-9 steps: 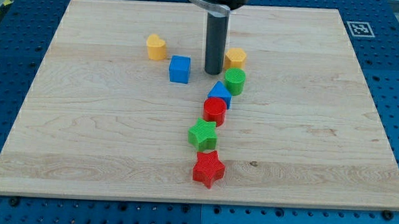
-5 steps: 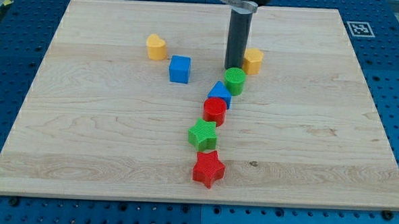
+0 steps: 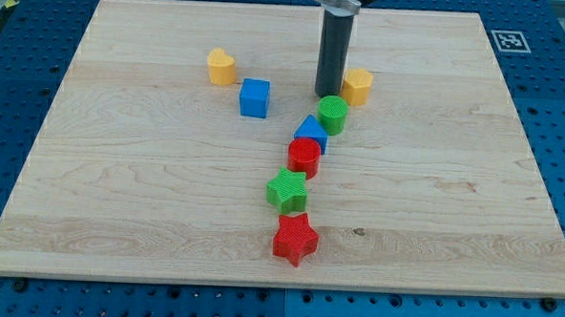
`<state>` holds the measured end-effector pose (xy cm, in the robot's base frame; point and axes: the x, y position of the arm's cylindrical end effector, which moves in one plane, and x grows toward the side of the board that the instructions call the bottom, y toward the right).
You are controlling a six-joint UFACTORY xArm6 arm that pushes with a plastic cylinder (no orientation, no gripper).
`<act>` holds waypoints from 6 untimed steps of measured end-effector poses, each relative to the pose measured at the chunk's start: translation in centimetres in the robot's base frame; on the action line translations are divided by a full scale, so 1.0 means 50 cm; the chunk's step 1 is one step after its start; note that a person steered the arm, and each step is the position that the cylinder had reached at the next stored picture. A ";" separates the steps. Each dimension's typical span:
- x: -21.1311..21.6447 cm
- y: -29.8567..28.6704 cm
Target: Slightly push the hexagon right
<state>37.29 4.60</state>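
Wooden board (image 3: 119,190) on blue pegboard; my tip (image 3: 329,94) just left of yellow hexagon (image 3: 357,86), above green cylinder (image 3: 332,114); no jaws, holds nothing

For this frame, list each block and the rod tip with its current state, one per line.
my tip: down on the board, just left of the yellow hexagon
yellow hexagon: flat, beside my tip
yellow heart: alone, upper left
blue cube: apart
green cylinder: upright
blue triangle: against the cylinder
red cylinder: upright
green star: flat
red star: flat
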 end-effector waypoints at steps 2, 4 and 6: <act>0.008 -0.002; -0.031 -0.003; -0.124 0.076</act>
<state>31.10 8.40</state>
